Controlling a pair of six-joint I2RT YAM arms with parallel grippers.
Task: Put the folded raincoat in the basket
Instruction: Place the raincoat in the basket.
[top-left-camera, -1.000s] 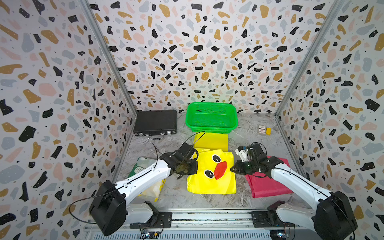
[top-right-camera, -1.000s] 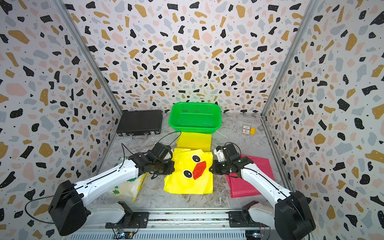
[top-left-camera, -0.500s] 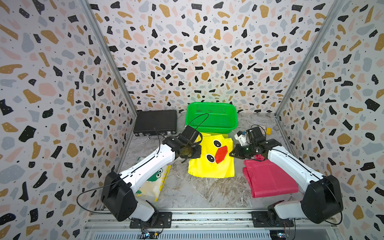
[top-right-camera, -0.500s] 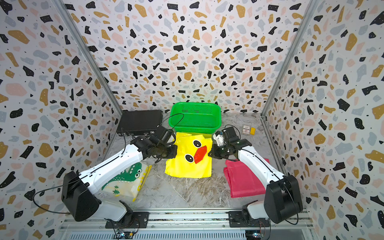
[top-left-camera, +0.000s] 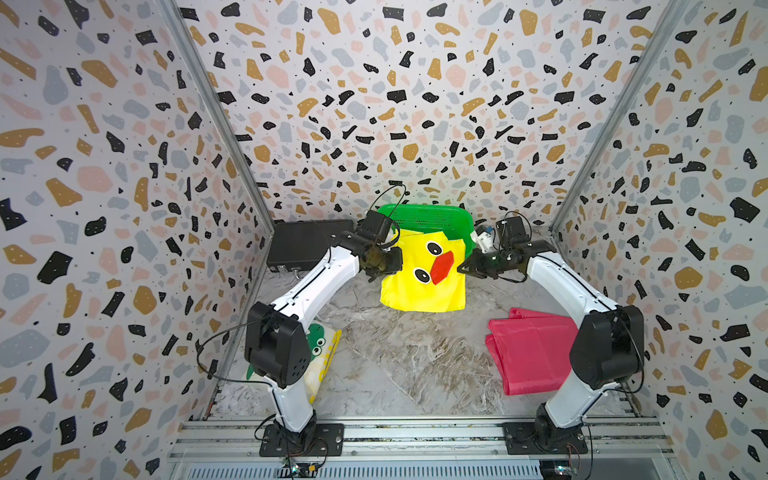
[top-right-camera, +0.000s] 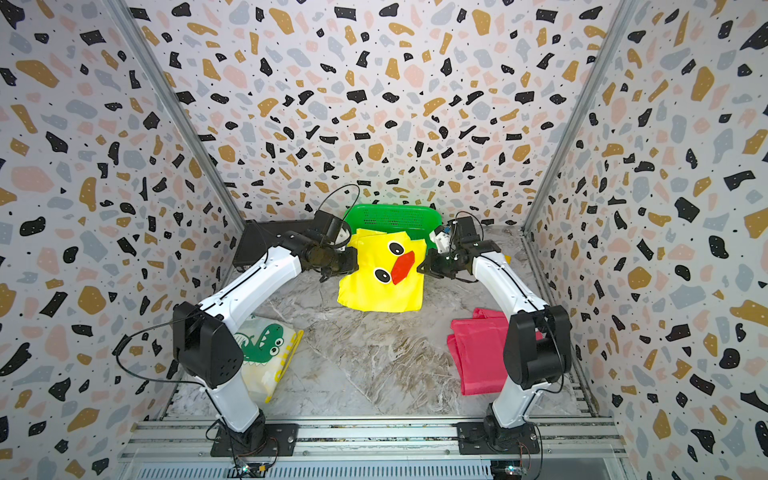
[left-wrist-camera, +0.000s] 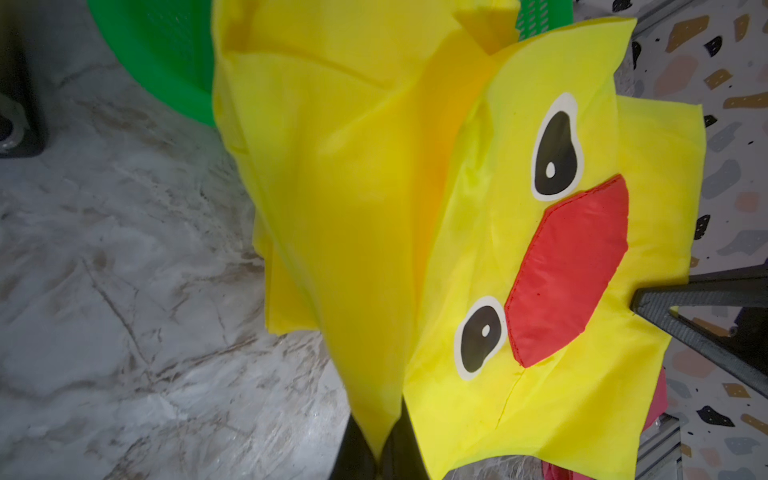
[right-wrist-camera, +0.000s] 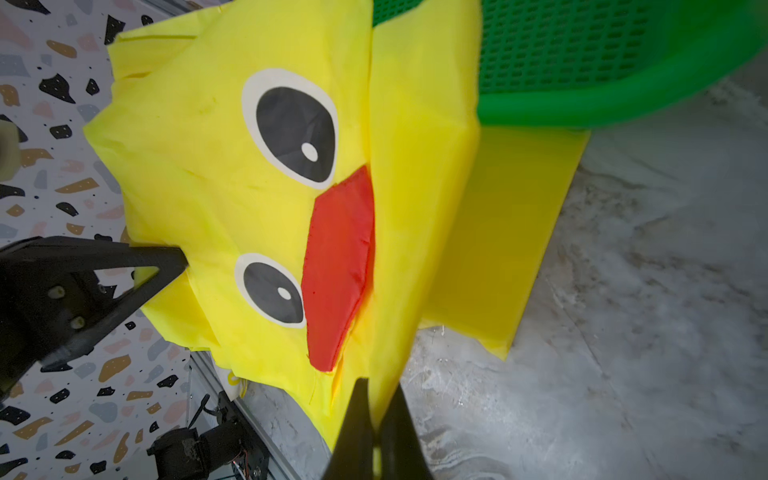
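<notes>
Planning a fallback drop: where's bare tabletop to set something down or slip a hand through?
Free: the marble tabletop centre-front, bordered by the dinosaur-print raincoat, the red raincoat and the base rail. Crowded: the back, where left gripper and right gripper hold the yellow duck raincoat before the green basket, black case alongside.

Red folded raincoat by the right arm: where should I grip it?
Probably the red raincoat by its edge facing the middle of the table, coming in low from that side and pinching all layers. It lies flat, and its other side is hidden behind the right arm.
</notes>
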